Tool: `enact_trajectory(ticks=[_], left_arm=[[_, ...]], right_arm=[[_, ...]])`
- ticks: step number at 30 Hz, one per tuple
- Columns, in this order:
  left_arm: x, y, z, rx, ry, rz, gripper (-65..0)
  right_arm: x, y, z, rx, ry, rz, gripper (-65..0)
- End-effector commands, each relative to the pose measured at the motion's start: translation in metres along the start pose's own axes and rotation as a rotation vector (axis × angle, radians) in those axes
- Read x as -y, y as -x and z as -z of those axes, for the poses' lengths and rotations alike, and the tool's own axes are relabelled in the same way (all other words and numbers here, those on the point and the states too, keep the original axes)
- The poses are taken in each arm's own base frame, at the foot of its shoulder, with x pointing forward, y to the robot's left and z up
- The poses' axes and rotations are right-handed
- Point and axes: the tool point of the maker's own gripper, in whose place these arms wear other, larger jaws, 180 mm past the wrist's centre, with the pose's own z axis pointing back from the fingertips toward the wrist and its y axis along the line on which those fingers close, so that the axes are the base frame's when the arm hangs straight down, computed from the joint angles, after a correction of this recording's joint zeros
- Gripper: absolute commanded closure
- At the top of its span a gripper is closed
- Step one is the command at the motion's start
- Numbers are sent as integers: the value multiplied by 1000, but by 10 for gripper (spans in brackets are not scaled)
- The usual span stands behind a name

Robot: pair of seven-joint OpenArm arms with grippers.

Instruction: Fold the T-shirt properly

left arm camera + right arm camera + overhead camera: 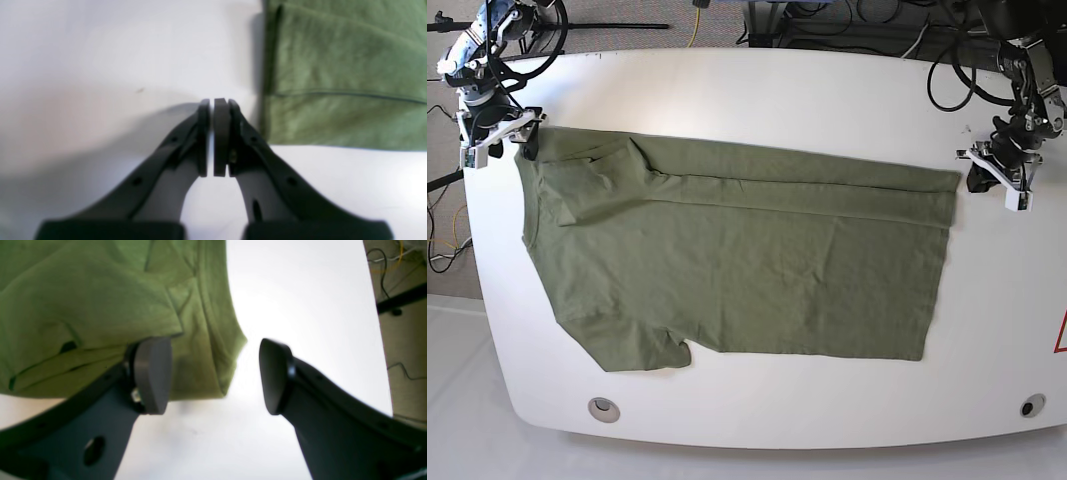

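The olive-green T-shirt (737,260) lies spread across the white table (777,90), collar end at the left, hem at the right, with its far long edge folded over towards the middle. My right gripper (213,350) is open at the shirt's far left corner (100,306); both fingers are above the cloth and no fabric lies between the jaws. In the base view that gripper (520,138) is at the far left. My left gripper (212,101) is shut and empty just beside the shirt's far hem corner (343,73), which the base view shows at the far right (974,170).
Cables and frame parts run behind the table's far edge (847,20). Two round holes sit near the front edge (604,408) (1027,406). A red mark shows at the right edge (1060,335). Bare white table surrounds the shirt.
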Motion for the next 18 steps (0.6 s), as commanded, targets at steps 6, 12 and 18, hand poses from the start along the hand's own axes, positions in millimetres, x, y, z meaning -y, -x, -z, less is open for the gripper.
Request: enact_trajectory(ticks=[6, 12, 18], left_arm=[[-1, -15, -4, 18, 2, 31, -129], [3, -13, -5, 0, 7, 40, -120], [11, -17, -6, 2, 19, 68, -112]], right_arm=[[10, -12, -6, 41, -4, 89, -395], [6, -1, 1, -7, -27, 122, -375], [7, 10, 7, -21, -33, 139, -360]])
